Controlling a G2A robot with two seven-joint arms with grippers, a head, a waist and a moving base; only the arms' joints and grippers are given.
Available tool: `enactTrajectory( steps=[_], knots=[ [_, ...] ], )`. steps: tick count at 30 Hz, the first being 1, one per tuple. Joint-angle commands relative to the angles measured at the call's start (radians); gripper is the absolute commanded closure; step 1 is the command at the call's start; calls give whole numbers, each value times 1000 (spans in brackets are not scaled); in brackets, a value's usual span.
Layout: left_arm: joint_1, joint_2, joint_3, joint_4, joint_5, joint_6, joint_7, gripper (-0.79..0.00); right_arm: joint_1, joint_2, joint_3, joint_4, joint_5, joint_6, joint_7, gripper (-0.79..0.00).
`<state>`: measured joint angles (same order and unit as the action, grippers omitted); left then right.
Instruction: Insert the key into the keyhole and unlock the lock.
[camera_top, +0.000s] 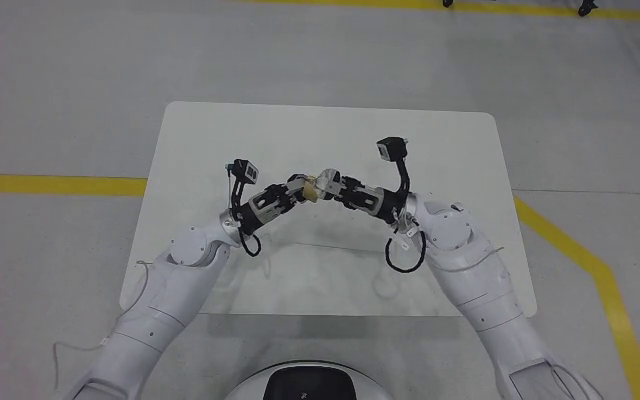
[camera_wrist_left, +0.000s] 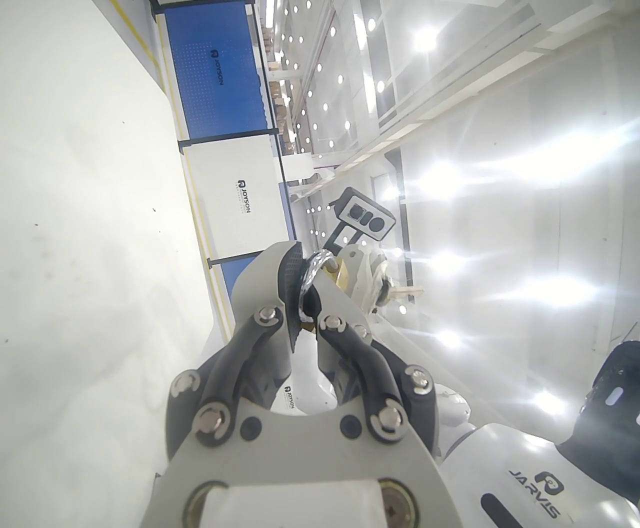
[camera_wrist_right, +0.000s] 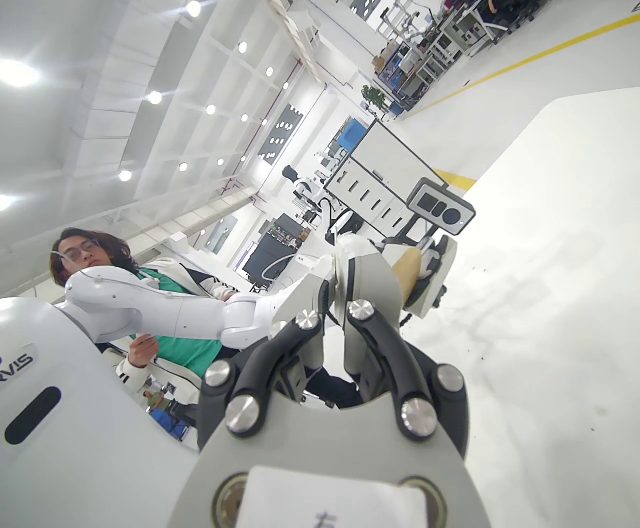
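Note:
Both arms meet above the middle of the white table (camera_top: 420, 285). My left gripper (camera_wrist_left: 306, 280) (camera_top: 297, 187) is shut on the silver shackle (camera_wrist_left: 314, 266) of a brass padlock (camera_wrist_left: 344, 279) (camera_top: 312, 188) and holds it in the air. My right gripper (camera_wrist_right: 340, 282) (camera_top: 329, 184) is shut right against the lock body (camera_wrist_right: 407, 267). In the left wrist view a pale key (camera_wrist_left: 404, 292) sticks out past the right gripper's white fingers (camera_wrist_left: 367, 280), on the side away from the lock. The keyhole is hidden.
The table top under and around the arms is bare white, with its edges well away from both grippers. A black cable (camera_top: 405, 255) loops off the right forearm above the table.

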<state>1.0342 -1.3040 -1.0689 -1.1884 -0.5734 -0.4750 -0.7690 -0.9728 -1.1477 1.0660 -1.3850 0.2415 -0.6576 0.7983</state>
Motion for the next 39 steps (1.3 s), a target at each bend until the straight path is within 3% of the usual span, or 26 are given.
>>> enactTrajectory(
  steps=[1,14,22,27,33,39],
  knots=[
    [-1,-1,-2,1,-14,16,0,0,-2,2,7,-8,-7,4,-1,0],
    [-4,-6,-29,-8,-193,125,-105,0,-48,23,150,-60,6,-28,-96,0],
    [-4,-6,-29,-8,-193,125,-105,0,-48,23,150,-60,6,-28,-96,0],
    [20,-7,-6,-79,-116,157,-65,0,-52,19,145,-56,-34,-3,-144,0],
    [27,-12,11,-97,-103,185,-44,0,-32,14,122,-40,-120,17,-169,0],
    [25,-15,13,-99,-107,191,-48,0,-16,10,100,-21,-118,28,-136,0]
  ],
)
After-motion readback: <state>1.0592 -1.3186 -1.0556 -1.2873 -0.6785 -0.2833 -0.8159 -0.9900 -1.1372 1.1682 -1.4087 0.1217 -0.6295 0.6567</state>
